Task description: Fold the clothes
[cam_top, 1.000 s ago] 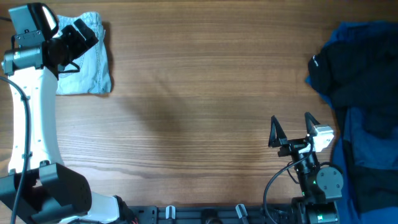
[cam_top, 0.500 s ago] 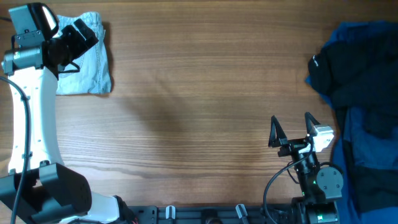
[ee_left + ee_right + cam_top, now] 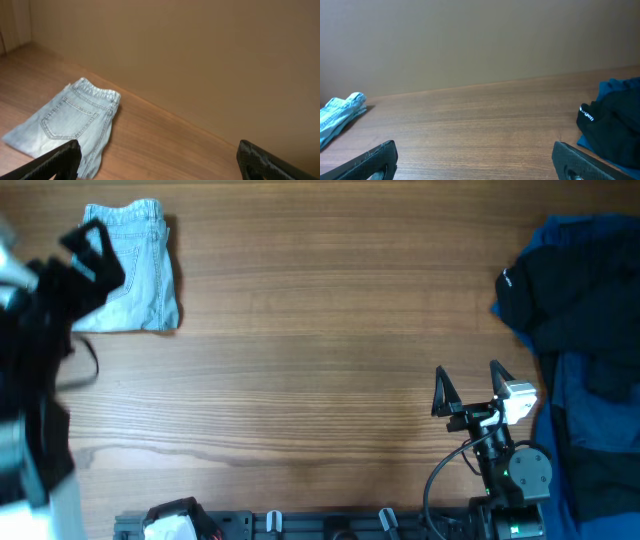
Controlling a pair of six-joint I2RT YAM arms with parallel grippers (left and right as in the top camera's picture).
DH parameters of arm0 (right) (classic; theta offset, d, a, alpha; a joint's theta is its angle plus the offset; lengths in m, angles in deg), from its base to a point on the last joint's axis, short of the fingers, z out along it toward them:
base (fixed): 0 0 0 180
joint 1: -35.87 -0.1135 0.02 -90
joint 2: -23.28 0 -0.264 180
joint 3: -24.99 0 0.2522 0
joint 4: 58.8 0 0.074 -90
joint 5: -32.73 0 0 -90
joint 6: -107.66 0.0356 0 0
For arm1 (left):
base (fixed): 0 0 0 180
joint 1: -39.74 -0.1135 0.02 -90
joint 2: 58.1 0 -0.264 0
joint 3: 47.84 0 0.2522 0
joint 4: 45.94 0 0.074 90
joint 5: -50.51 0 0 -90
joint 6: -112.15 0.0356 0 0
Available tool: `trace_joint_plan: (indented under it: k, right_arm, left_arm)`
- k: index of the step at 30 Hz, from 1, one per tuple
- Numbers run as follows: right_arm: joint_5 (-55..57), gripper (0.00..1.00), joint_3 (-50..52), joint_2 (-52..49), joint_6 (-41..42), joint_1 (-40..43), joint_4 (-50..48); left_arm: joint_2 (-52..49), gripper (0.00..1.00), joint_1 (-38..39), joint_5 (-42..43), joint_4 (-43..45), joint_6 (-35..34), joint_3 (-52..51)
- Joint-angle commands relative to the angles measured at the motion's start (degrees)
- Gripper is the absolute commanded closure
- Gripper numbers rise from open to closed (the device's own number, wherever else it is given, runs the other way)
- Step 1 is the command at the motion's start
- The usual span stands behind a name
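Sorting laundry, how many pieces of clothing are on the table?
3: denim shorts far left, black garment and dark-blue fabric piled at the right edge; the pile may hide more.

A black garment [image 3: 560, 290] lies atop dark-blue fabric [image 3: 600, 395] at the wooden table's [image 3: 320, 360] right edge.

wooden table [image 3: 320, 330] | folded denim shorts [image 3: 135, 270] far-left | black garment [image 3: 545, 295], dark-blue fabric [image 3: 590, 400] right

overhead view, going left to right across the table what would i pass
faded light-blue denim shorts → bare wooden table → right gripper, open → black garment with a small white mark. Left out: the blurred left arm overlapping the shorts, the dark-blue fabric under the black garment.
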Motion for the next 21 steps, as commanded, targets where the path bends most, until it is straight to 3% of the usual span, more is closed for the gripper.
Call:
trace_joint_plan:
  k: [1, 7, 11, 15, 21]
  right_arm:
    - [0.6, 0.0, 0.1, 0.5, 0.8, 0.1, -0.2]
    - [0.6, 0.0, 0.1, 0.5, 0.8, 0.1, -0.2]
    - [0.7, 0.0, 0.1, 0.5, 0.8, 0.1, -0.2]
    - [0.7, 0.0, 0.1, 0.5, 0.8, 0.1, -0.2]
    - [0.7, 0.0, 0.1, 0.5, 0.9, 0.1, -0.2]
  left_arm:
    - [7.5, 0.0, 0.0, 0.5, -4.6, 0.1, 0.2]
    - [17.6, 0.0, 2.8, 0.5, -19.8, 0.1, -0.9]
    - [21.9, 0.0, 4.0, 2.3, -24.9, 0.0, -7.3]
    - [25.7, 0.0, 4.1, 4.8, -23.1, 0.0, -17.5]
    - [33.4, 0.0, 4.1, 9.5, -3.7, 0.0, -41.9]
